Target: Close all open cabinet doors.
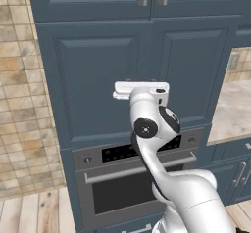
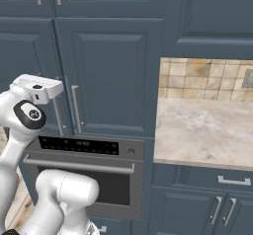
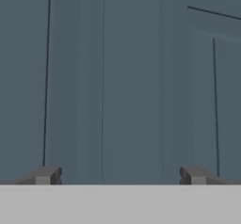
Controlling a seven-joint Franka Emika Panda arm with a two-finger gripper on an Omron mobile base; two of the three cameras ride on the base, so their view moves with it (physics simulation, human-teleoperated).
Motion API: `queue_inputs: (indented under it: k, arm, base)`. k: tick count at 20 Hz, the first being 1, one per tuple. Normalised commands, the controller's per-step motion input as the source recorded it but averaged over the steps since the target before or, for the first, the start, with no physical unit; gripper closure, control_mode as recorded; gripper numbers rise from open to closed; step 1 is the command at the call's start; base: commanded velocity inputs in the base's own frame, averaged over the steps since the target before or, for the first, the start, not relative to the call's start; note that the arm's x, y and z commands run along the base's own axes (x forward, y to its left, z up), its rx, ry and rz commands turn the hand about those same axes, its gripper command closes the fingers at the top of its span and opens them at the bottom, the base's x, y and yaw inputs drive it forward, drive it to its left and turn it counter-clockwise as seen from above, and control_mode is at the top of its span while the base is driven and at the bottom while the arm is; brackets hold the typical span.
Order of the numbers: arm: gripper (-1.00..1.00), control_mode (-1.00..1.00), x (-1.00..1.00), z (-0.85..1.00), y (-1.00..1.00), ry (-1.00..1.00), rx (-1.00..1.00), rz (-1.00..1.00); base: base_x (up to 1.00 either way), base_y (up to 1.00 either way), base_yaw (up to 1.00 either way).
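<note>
Tool [image 3: 120, 175] fingers spread wide apart, gripping nothing, pointed straight at the slate-blue cabinet doors [image 1: 132, 75] at close range. Doors sit above the built-in oven [image 1: 132, 178], both flush with their frame in the base views. Slim silver handles [image 2: 75, 108] run vertically. Marble tabletop [image 2: 202, 130] lies right of the cabinet.

Slate-blue cabinet doors [image 2: 106, 78] stand above the black-glass, steel-framed oven [image 2: 91, 172]. Right of the oven lies a beige marbled surface [image 2: 207, 130], backed by tan mottled tiles [image 2: 202, 80].
</note>
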Motion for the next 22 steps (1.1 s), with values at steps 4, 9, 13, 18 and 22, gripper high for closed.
queue_inputs:
  k: [4,9,13,18,22]
  arm:
    - [-1.0,-1.0,0.12,0.04,-0.09,0.0,0.01,0.04]
    - [-1.0,-1.0,0.09,0.0,-0.07,0.0,0.0,0.04]
    - [-1.0,-1.0,0.11,0.0,-0.08,0.02,0.01,0.05]
    - [-1.0,-1.0,0.2,0.0,-0.09,0.0,0.01,0.07]
    - [-1.0,-1.0,0.25,0.0,-0.07,0.0,0.01,0.07]
  base:
    - [0.0,0.0,0.0]
    - [0.0,0.0,0.0]
    - [0.0,0.0,0.0]
    - [0.0,0.0,0.0]
    - [0.0,0.0,0.0]
